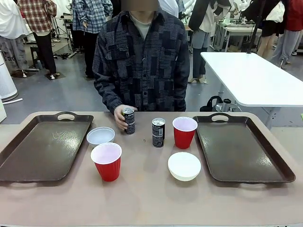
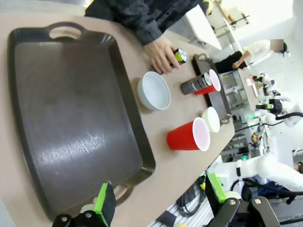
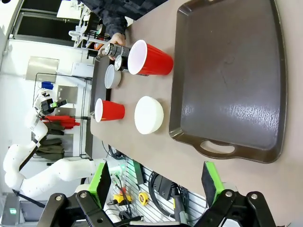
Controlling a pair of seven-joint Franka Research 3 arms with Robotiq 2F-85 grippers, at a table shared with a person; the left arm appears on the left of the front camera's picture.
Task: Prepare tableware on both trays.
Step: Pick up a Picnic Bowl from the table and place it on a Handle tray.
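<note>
Your left gripper (image 2: pixel 158 196) hangs spread open short of the near rim of the left tray (image 2: pixel 71 118), which is bare. Your right gripper (image 3: pixel 155 182) is also open, well off to that tray's right. The near red cup (image 2: pixel 184 137) stands upright just right of the tray, nearest your left arm. Farther along the tray's right rim sits a white bowl (image 2: pixel 154 91). Beyond it, the person's hand (image 2: pixel 161 54) grips a can (image 2: pixel 179 56).

The bench (image 1: pixel 142 201) is taken head-on from the robot's side, looking across to the person (image 1: pixel 142 61) at the edge farthest from the jaws. Now the left tray (image 2: pixel 66 118) is looked down on, close beyond the left jaws, the view rolled. The right tray (image 3: pixel 227 80) is caught likewise beyond the right jaws. The red cup (image 1: pixel 107 163) nearer the jaws is shared by all three views.
</note>
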